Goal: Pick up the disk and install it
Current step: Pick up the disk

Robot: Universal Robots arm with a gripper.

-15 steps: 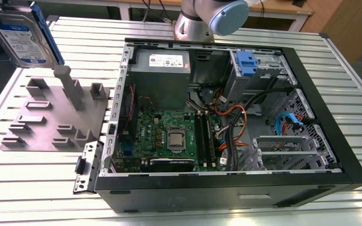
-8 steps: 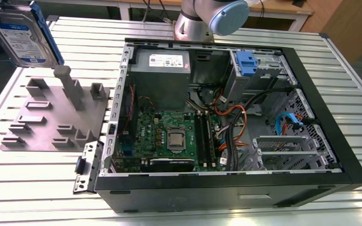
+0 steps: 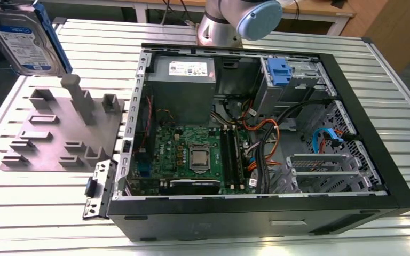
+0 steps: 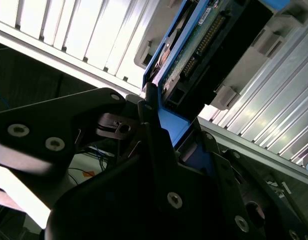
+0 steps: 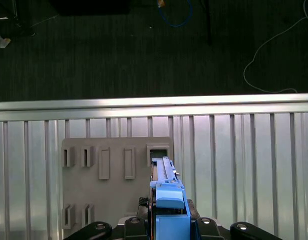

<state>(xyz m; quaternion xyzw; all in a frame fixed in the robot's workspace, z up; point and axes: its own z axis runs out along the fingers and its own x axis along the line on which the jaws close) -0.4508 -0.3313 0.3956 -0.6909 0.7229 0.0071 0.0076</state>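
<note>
Disk (image 3: pixel 21 40), a flat silver-grey hard drive with a white-and-blue label in a bright blue plastic carrier frame, hangs clear of the slatted aluminium table (image 3: pixel 34 213) at the exterior view's far left, over the far edge of the grey plastic fixture plate with upright posts (image 3: pixel 48 144). In both wrist views the black jaws are closed on its blue frame. Pick-up is judged done and installation outstanding, as the open black computer case (image 3: pixel 397 176) stands apart at the exterior view's right; count: one disk, one plate, one case.

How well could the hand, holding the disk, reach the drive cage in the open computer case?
Probably yes. The hand grips the disk in the air, the case lies open on top, and nothing stands over the drive cage; cables lie beside it.
</note>
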